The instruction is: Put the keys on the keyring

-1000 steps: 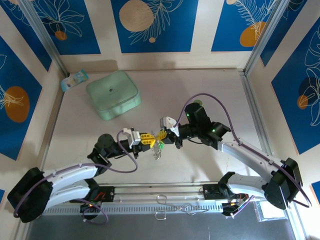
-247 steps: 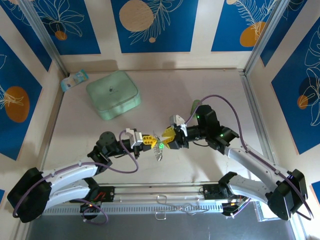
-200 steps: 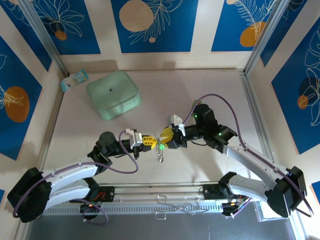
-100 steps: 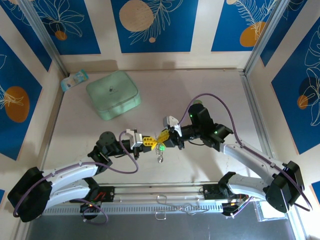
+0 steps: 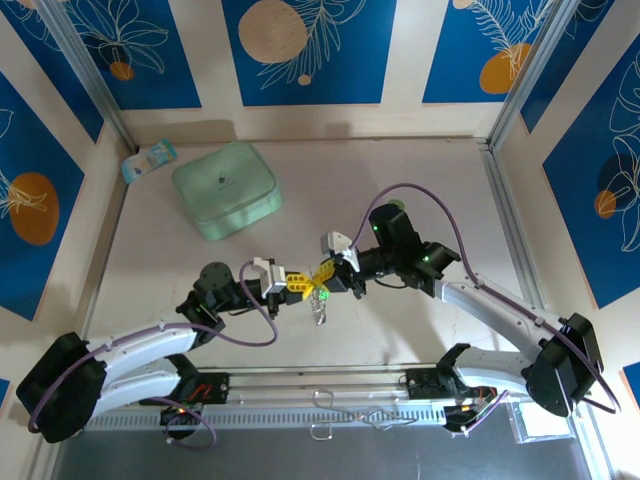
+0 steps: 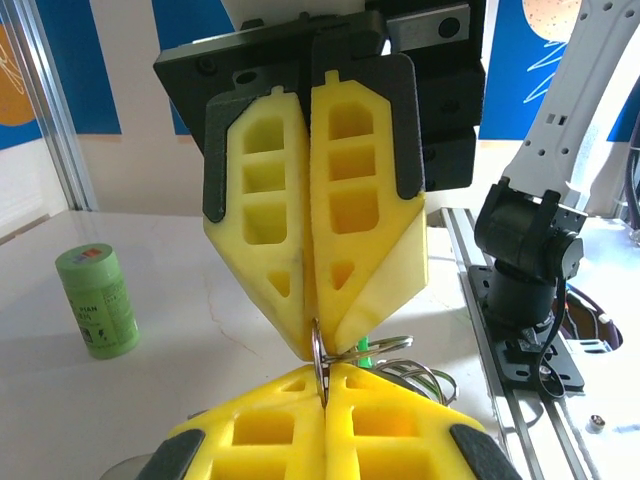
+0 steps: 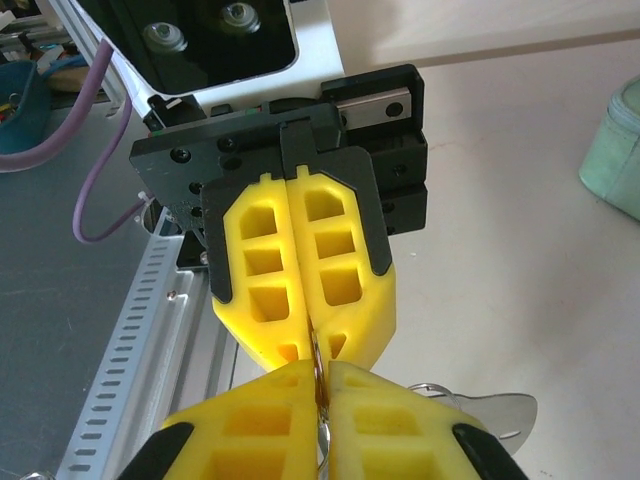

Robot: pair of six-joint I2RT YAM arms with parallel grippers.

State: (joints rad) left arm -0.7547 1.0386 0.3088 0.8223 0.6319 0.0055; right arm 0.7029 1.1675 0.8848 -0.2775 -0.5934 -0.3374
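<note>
Our left yellow-fingered gripper [image 5: 298,282], right yellow-fingered gripper [image 5: 326,275] at its three o'clock, both pinching the silvery chain keyring [image 5: 318,312], green-headed key [image 5: 322,294] at six o'clock.

The keyring [image 5: 318,306] hangs between the left end effector [image 5: 307,284] and right end effector [image 5: 321,275], box [image 5: 226,188] behind-left.

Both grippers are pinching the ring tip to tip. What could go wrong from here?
1. The left gripper and right gripper clamp the same thin edge of the keyring, with fingertips almost touching. Pulling apart or twisting could make it slip out of one grip.
2. A green key and loose loops hang free beside the fingers. They may swing, snag on the pads, or fall off.
</note>
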